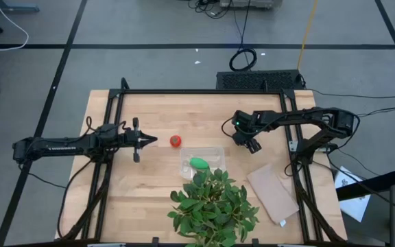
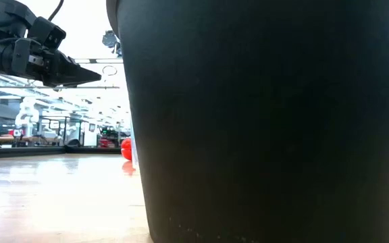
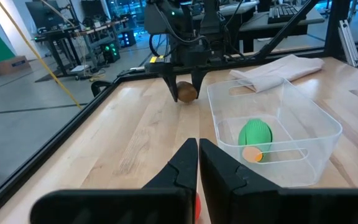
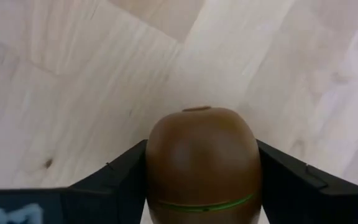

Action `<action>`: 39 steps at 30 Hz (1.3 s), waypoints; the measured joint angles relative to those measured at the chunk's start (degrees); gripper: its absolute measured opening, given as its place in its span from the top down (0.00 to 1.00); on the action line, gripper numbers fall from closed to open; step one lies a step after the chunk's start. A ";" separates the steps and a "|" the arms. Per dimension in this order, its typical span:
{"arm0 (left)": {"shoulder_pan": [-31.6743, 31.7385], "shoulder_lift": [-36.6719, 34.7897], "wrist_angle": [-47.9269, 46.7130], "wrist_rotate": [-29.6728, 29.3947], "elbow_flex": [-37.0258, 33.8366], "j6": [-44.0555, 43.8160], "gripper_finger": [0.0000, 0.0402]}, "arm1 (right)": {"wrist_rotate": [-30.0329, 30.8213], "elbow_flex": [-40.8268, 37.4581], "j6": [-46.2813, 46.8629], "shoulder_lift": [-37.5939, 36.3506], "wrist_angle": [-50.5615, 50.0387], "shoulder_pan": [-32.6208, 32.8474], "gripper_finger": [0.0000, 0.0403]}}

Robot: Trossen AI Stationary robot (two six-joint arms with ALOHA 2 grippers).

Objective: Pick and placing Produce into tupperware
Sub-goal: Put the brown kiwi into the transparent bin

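From above, I see my left gripper [image 1: 153, 140] with fingers pressed together, holding nothing. The tomato [image 1: 175, 141] sits on the table [image 1: 115, 192] just past its tip. Beyond the tomato lies the clear tub [image 1: 201, 162], with the green piece [image 1: 198, 163] inside it. A leafy plant [image 1: 213, 204] stands just beside the tub, and a tan sheet [image 1: 273, 193] lies farther off. My right gripper [image 1: 250, 143] points down at the table on the far side of the tub; the kiwi is hidden under it here.

At table height, a dark object fills most of the frame. The left gripper [image 2: 90, 75] hangs above the wood, and a sliver of tomato [image 2: 125, 148] shows below and ahead of it.

From the left wrist, the closed fingers [image 3: 225, 171] point toward the tub [image 3: 328, 134] and green piece [image 3: 255, 134]. Farther ahead, the right gripper [image 3: 184, 90] straddles the kiwi [image 3: 187, 92] on the table.

From the right wrist, the kiwi [image 4: 201, 165] sits between my two fingers [image 4: 114, 177]. The jaws are right against its sides; I cannot tell whether they grip it.
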 joint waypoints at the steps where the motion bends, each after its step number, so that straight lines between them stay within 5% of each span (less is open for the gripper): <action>1: 0.00 0.02 0.00 0.00 0.00 0.02 0.95 | 0.08 0.56 0.00 0.00 -0.38 0.00 0.43; 39: 0.00 0.01 0.11 0.00 0.00 0.02 0.95 | -0.10 25.42 11.17 -4.56 -22.87 0.51 0.41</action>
